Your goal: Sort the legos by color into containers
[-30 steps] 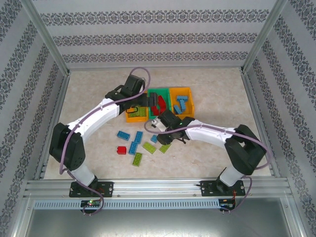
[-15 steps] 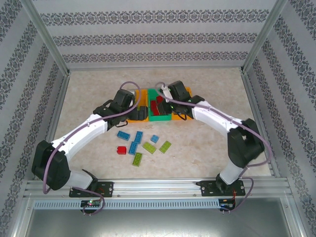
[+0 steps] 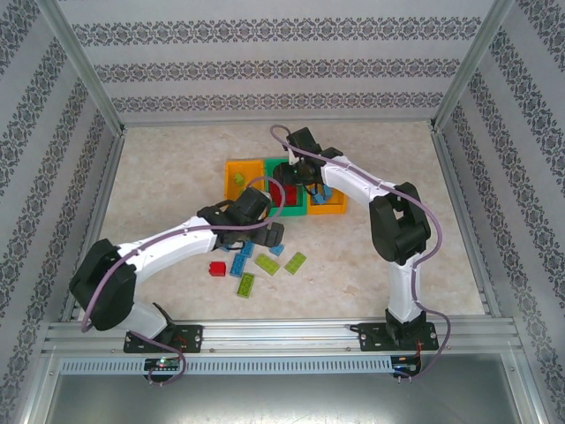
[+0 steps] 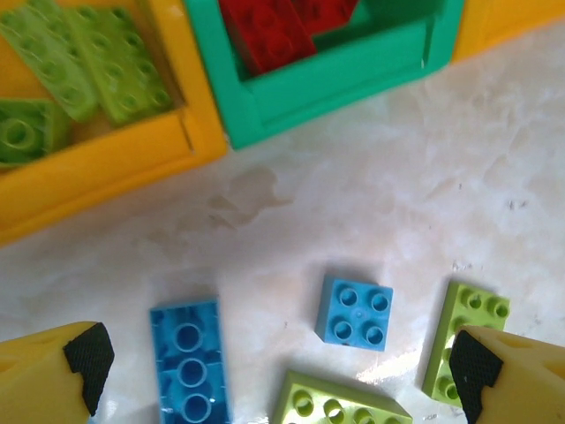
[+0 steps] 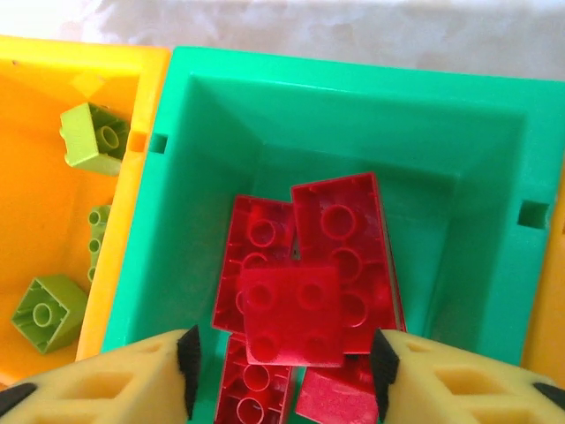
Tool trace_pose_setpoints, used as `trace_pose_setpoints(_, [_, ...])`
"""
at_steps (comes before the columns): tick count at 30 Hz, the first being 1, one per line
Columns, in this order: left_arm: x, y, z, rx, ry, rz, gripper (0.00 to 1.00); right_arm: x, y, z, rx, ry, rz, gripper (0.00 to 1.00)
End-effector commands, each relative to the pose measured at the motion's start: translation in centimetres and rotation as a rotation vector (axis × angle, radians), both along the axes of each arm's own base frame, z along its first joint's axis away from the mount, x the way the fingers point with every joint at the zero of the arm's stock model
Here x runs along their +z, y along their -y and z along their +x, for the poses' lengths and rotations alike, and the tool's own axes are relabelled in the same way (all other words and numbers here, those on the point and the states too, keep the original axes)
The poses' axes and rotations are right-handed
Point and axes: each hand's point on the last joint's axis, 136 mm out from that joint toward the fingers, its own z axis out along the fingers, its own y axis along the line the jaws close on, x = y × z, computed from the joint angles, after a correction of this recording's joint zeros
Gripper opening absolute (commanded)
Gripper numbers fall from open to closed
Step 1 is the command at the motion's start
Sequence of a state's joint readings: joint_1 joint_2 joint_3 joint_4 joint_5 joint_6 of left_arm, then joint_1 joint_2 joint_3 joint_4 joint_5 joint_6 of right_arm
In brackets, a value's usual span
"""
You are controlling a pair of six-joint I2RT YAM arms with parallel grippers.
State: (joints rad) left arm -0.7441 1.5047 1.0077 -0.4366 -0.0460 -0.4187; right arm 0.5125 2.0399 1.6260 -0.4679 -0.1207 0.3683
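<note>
Overhead, a pale marbled bench [image 3: 159, 185] lies within patterned walls [image 3: 265, 71]. The containers [image 3: 243, 162] form a left-right row; long red legos [image 5: 340, 238] lie lengthwise in the green bin [image 5: 481, 159] beneath the released, empty right pincer [image 5: 284, 367]. The left pincer [image 4: 275, 367], also released, hangs over a blue brick [image 4: 356, 314] and frame-cropped lime bricks [image 4: 465, 340].

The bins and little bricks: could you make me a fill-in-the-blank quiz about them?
The green rectangular plastic bin holds only ___ studded bricks.
The lime green studded bricks lie inside an ___ plastic bin.
The right hand, open, hangs over the ___ bin.
Under the open left hand, the small square studded brick on the marble-patterned table is ___.
Missing words: red; orange; green; blue.
</note>
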Motion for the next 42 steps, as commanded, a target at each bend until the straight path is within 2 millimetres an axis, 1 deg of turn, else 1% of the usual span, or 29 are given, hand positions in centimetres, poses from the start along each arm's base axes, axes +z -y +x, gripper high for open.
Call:
trace_pose_setpoints(1, [-1.3, 1.3, -0.9, -0.05, -0.032, 0.03, 1.0, 0.9, 0.2, 0.3, -0.029, 0.001, 0.004, 0.63])
trace_pose_setpoints(3, [-2.1, 1.9, -1.3, -0.07, -0.057, 0.035, 0.99, 1.5, 0.5, 0.0, -0.031, 0.013, 0.012, 0.68])
trace_pose_setpoints(5, [-2.8, 2.4, -1.7, -0.092, -0.081, 0.038, 0.97, 2.2, 0.8, -0.4, -0.035, 0.032, 0.014, 0.7])
trace_pose_setpoints(8, [-4.1, 2.9, -2.3, -0.117, -0.115, 0.062, 0.95, 3.6, 1.8, -1.0, -0.053, 0.07, 0.007, 0.75])
trace_pose_setpoints(11, [-4.9, 3.6, -2.4, -0.131, -0.137, 0.072, 0.93, 4.6, 3.4, -1.5, -0.087, 0.106, 0.01, 0.78])
trace_pose_setpoints(15, [-5.8, 4.4, -2.2, -0.139, -0.153, 0.069, 0.91, 5.1, 6.2, -2.3, -0.146, 0.128, 0.017, 0.8])
trace_pose_setpoints(16, [-6.0, 4.5, -2.1, -0.14, -0.156, 0.071, 0.89, 5.1, 7.0, -2.5, -0.161, 0.132, 0.014, 0.81])
trace_pose_setpoints(18, [-6.5, 4.7, -1.9, -0.141, -0.166, 0.081, 0.83, 5.1, 8.7, -2.9, -0.193, 0.134, 0.014, 0.81])
trace_pose_setpoints(24, [-7.8, 4.6, -1.9, -0.137, -0.192, 0.115, 0.68, 4.9, 12.9, -4.1, -0.264, 0.128, 0.02, 0.82])
trace_pose_setpoints(28, [-8.1, 4.3, -1.6, -0.125, -0.189, 0.142, 0.61, 4.8, 15.1, -4.8, -0.304, 0.131, 0.026, 0.83])
trace_pose_setpoints(30, [-8.4, 4.3, -1.5, -0.126, -0.194, 0.148, 0.55, 4.8, 16.0, -5.2, -0.316, 0.134, 0.026, 0.83])
trace_pose_setpoints(31, [-8.4, 4.4, -1.5, -0.127, -0.194, 0.152, 0.51, 4.8, 16.4, -5.4, -0.322, 0.136, 0.026, 0.83])
trace_pose_setpoints(33, [-8.4, 4.5, -1.3, -0.126, -0.196, 0.157, 0.41, 4.6, 17.2, -6.0, -0.332, 0.135, 0.019, 0.83])
trace_pose_setpoints(36, [-7.9, 4.8, -0.9, -0.123, -0.184, 0.146, 0.32, 4.4, 18.0, -6.8, -0.346, 0.139, 0.004, 0.83])
trace_pose_setpoints(38, [-7.1, 5.2, -0.6, -0.121, -0.17, 0.133, 0.3, 4.2, 18.7, -7.4, -0.359, 0.148, -0.015, 0.83])
trace_pose_setpoints(40, [-5.8, 5.8, 0.2, -0.119, -0.141, 0.111, 0.29, 3.9, 19.0, -8.1, -0.366, 0.148, -0.024, 0.83])
trace_pose_setpoints(42, [-4.0, 6.8, 1.1, -0.123, -0.103, 0.081, 0.28, 3.3, 19.1, -8.9, -0.369, 0.141, -0.021, 0.83])
